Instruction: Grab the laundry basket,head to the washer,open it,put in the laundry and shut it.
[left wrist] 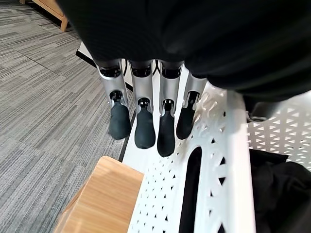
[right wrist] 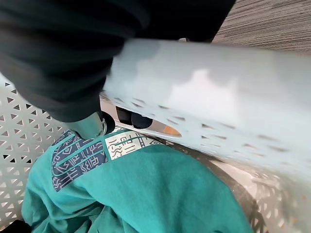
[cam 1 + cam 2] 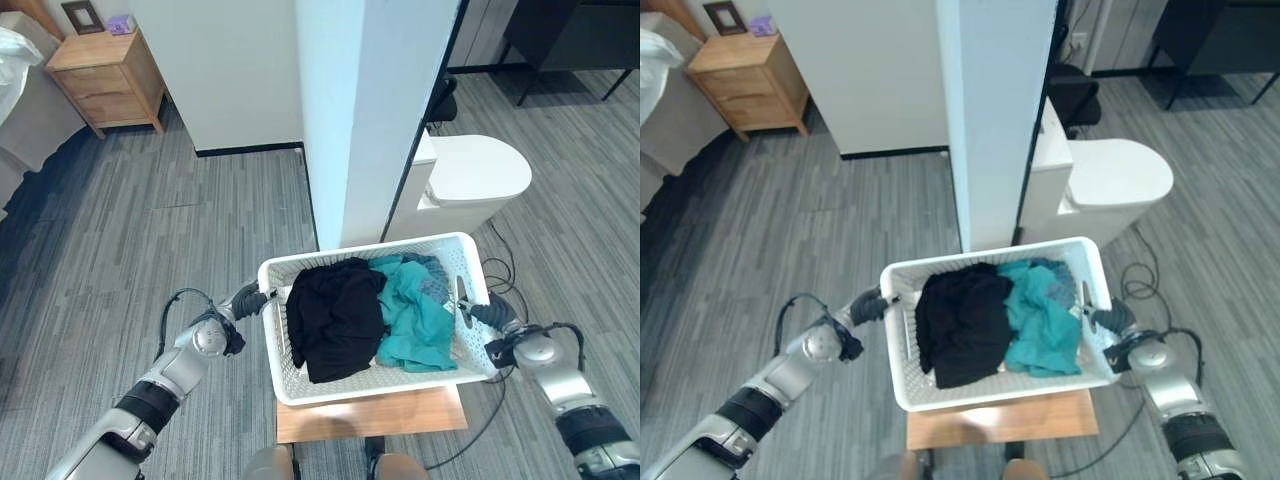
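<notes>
Laundry basket between both hands: left hand fingers straight against its end; right hand hooked through its handle slot.

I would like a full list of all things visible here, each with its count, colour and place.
laundry basket: one, white, on the stool.
black garment: one, in the basket, left part.
teal garment: one, in the basket, right part.
stool: one, light wood, under the basket.
nightstand: one, wooden, far left.
toilet: one, white, beyond the basket.
partition wall: one, white, behind the basket.
left hand: fingers straight, outside the basket's left end.
right hand: at the basket's right handle, fingers hidden.
</notes>
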{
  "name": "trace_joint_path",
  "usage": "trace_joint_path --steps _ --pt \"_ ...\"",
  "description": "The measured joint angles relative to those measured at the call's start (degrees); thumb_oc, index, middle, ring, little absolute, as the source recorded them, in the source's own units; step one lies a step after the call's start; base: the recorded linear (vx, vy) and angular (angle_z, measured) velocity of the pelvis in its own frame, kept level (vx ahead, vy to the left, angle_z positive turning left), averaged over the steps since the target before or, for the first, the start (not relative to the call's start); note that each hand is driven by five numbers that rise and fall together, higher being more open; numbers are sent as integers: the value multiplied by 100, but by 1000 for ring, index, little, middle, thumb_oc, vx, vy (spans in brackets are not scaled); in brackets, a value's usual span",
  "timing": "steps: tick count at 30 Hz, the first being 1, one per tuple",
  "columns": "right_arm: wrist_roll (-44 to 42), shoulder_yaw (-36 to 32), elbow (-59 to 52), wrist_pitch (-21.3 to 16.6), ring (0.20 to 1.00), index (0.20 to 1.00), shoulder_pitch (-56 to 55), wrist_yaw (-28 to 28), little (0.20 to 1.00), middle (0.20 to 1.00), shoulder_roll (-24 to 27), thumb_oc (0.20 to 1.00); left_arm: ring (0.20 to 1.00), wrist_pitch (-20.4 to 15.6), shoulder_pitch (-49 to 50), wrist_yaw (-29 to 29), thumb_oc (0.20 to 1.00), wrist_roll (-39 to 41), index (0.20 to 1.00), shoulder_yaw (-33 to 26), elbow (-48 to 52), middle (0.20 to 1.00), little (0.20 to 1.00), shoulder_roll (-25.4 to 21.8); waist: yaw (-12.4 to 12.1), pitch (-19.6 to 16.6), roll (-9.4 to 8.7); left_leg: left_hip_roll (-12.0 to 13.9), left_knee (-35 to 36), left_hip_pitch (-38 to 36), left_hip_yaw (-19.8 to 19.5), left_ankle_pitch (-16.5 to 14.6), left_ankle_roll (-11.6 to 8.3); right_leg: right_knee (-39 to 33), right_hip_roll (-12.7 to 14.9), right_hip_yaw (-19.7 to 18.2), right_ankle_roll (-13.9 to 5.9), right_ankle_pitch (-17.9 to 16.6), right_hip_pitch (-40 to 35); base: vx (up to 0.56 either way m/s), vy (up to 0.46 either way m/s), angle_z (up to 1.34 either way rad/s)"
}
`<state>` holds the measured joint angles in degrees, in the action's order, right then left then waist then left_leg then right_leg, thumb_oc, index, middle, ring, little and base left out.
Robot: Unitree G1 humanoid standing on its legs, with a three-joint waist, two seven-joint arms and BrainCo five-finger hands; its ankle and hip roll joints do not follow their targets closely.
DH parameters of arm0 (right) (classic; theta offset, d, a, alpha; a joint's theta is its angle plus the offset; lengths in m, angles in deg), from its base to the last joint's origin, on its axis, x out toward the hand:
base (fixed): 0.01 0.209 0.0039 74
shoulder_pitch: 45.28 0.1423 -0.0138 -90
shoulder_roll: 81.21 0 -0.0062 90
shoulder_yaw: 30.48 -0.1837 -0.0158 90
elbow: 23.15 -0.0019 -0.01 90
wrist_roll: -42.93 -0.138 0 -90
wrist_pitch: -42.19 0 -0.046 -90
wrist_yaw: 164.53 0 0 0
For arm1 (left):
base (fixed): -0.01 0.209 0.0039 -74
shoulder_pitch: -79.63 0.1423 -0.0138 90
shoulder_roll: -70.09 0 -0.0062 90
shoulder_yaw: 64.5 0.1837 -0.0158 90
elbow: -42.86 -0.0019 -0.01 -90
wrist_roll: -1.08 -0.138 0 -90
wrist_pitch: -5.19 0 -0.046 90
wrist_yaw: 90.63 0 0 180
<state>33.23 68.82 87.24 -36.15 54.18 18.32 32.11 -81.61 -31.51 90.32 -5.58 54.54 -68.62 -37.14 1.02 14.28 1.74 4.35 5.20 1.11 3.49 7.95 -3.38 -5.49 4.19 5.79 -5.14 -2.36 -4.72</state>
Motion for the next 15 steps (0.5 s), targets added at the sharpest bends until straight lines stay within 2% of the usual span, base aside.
trace_joint_path --steps 4,7,10,11,12,13,14,15 --pt "-195 -12 172 5 200 200 -34 -14 200 200 47 200 200 69 -490 7 200 73 200 368 -278 200 200 38 54 -8 25 56 -84 110 -174 36 -69 0 -31 159 56 56 21 -109 1 17" --pt "-307 -21 176 4 200 200 -13 -19 200 200 105 200 200 56 -631 6 200 175 200 369 -376 200 200 104 74 -40 90 56 -89 120 -164 34 -93 11 -37 127 61 48 57 -127 59 -7" --pt "-413 -16 312 2 200 200 93 -26 200 200 204 200 200 59 -696 -34 200 234 200 425 -462 200 200 245 140 -43 97 -47 -218 105 -558 -9 -203 88 91 -33 88 -35 128 -201 163 -36" --pt "-417 -6 318 1 200 200 234 -28 200 200 234 200 200 57 -706 -65 200 400 200 442 -578 200 200 261 163 13 -16 -260 -633 149 -878 -194 -361 226 343 -272 53 -98 273 -241 208 -88" --pt "-419 -1 335 2 200 200 360 -34 200 200 269 200 200 57 -751 -63 200 471 200 445 -626 200 200 273 217 42 -81 -408 -1207 174 -1109 -670 -404 343 485 -455 -8 -144 408 -348 299 -107" --pt "-420 44 404 2 200 200 503 -36 200 200 307 200 200 57 -818 -64 200 577 200 445 -674 200 200 286 276 59 -110 -486 -1805 171 -1258 -1139 -414 476 547 -608 -46 -183 584 -172 155 -70" --pt "-435 82 468 2 200 200 561 -41 200 200 362 200 200 39 -970 -61 200 626 200 473 -802 200 200 337 381 83 -146 -514 -1940 50 -1301 -1343 -489 515 624 -694 -85 -197 637 -171 155 -72" --pt "-528 106 517 39 200 200 628 -43 200 200 380 200 200 16 -1138 -103 200 630 200 415 -1002 200 200 490 418 83 -121 -532 -2540 77 -1430 -1751 -707 709 610 -763 -103 -208 796 -222 276 -81"
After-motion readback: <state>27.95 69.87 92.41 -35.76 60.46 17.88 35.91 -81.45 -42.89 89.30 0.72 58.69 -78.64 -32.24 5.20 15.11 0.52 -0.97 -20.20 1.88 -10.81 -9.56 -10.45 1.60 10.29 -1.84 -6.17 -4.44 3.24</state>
